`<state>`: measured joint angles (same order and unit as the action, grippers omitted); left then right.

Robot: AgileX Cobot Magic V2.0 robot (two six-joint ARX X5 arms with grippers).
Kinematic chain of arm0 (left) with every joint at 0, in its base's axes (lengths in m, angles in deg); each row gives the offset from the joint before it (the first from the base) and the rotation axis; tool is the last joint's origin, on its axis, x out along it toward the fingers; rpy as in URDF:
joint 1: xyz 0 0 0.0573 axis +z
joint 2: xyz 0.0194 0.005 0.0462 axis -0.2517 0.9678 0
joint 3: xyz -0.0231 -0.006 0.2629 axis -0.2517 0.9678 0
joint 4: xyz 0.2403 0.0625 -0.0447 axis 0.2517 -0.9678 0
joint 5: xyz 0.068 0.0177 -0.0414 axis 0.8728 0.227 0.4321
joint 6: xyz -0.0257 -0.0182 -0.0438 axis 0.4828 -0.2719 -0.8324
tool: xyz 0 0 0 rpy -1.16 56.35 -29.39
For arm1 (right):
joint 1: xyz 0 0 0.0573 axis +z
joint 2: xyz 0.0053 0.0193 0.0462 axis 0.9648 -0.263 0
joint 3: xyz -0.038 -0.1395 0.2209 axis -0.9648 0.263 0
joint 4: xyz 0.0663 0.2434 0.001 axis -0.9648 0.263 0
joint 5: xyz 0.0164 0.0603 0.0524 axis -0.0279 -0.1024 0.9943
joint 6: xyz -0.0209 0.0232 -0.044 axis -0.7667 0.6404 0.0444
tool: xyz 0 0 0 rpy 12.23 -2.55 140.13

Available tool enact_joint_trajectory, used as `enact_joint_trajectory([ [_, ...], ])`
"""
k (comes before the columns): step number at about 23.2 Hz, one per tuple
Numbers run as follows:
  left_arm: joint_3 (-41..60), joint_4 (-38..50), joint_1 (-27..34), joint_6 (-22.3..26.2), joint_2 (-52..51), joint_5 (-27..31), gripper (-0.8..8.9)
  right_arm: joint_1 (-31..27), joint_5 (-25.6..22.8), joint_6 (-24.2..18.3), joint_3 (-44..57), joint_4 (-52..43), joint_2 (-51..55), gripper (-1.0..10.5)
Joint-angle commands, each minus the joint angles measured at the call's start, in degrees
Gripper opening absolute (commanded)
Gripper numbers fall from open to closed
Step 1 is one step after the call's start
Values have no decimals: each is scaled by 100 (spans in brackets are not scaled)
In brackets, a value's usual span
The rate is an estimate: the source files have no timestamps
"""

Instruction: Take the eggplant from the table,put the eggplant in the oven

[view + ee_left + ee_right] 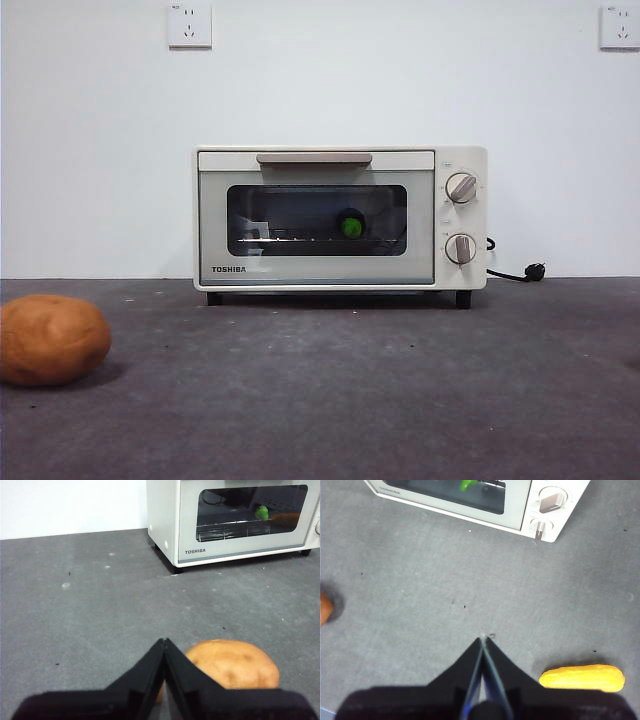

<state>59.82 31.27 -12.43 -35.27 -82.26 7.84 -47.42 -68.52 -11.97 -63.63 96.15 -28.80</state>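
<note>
**Eggplant inside the closed oven, both grippers empty**

The cream-white TOSHIBA toaster oven point(340, 220) stands at the far edge of the dark grey speckled tabletop point(330, 390), its glass door shut. Through the window the dark purple eggplant with the bright green stem cap point(351, 226) lies on the wire rack, green end facing the door.

The left gripper point(164, 645) hovers above the near left part of the tabletop, fingers pressed together, just beside a round orange-brown potato point(235, 664). The right gripper point(483, 642) hangs over the near right part, fingers together, near a yellow elongated corn-like toy point(582, 678). Both are well apart from the eggplant.
</note>
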Motion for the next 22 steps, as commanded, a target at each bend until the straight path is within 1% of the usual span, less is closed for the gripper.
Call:
enact_joint_trajectory([
  [1,55,48,22,-35,44,-35,-4,2,-28,57,31,-22,-44,1],
  [5,55,48,22,-35,107,-35,-4,0,-66,-2,31,-22,-44,1],
  [6,55,48,22,-35,116,-35,-4,-17,-136,-7,31,-48,-37,1],
  [7,55,48,22,-35,122,-37,-4,-63,-391,-173,31,-87,70,1],
  [8,55,48,22,-35,122,-37,-4,-83,-645,-190,31,-155,168,1],
  [9,55,46,22,-35,122,-35,-4,-83,-839,-195,31,-240,356,1],
  [10,55,48,22,-35,122,-35,-4,-81,-901,-205,31,-337,566,1],
  [14,55,48,22,-35,122,-35,-4,-179,-870,-131,31,-986,1670,1],
  [16,55,48,22,-35,122,-35,-4,-588,-872,-160,31,-1021,2212,1],
  [19,55,48,22,-35,122,-35,-4,-1504,-879,-190,35,-1005,3005,1],
  [22,55,48,22,-35,122,-35,-4,-1871,-940,-422,39,-990,3504,1],
])
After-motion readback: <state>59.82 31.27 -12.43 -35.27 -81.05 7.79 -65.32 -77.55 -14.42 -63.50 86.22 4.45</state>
